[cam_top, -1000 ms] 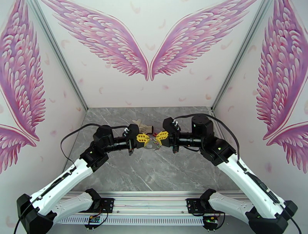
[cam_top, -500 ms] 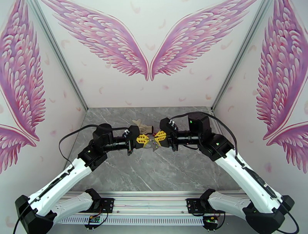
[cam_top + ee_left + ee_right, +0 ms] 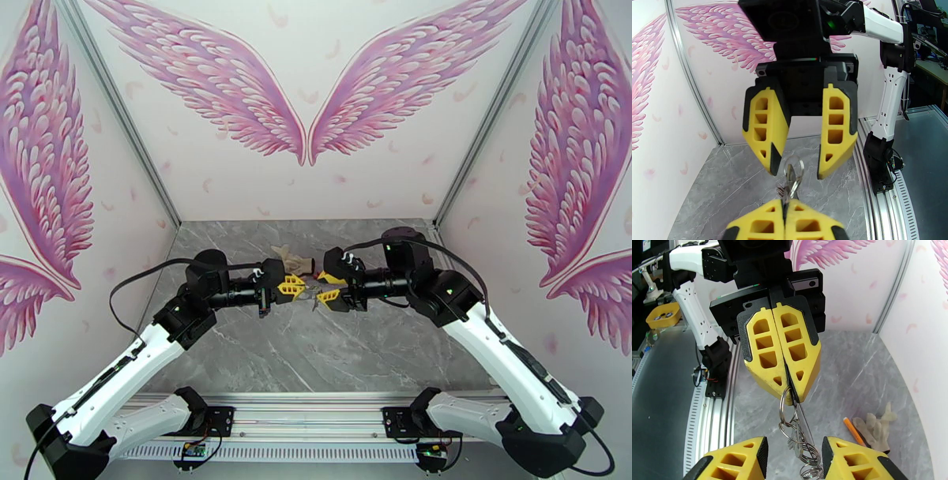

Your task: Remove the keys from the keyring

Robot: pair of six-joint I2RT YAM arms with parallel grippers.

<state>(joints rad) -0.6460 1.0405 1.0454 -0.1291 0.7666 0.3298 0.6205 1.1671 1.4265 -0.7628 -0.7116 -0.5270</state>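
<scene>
My left gripper (image 3: 295, 288) is shut and pinches the top of a small bunch of silver keys (image 3: 794, 434) on wire rings, held in the air above the grey table (image 3: 316, 355). In the right wrist view a round silver ring (image 3: 785, 402) comes out from between its yellow fingers (image 3: 762, 358), and a thin dark strip runs down beside it. I cannot tell if that strip is the keyring seen edge-on. My right gripper (image 3: 329, 288) faces the left one, open, one finger on each side of the hanging keys (image 3: 791, 178) and not touching them.
A crumpled beige glove (image 3: 873, 429) and an orange pen-like stick (image 3: 850, 428) lie on the table behind the grippers, near the back wall. The metal rail (image 3: 316, 426) with both arm bases runs along the near edge.
My right gripper has opened from shut, its fingers now apart around the keys. Both arms shifted slightly left. The left gripper stays shut on the bunch.
</scene>
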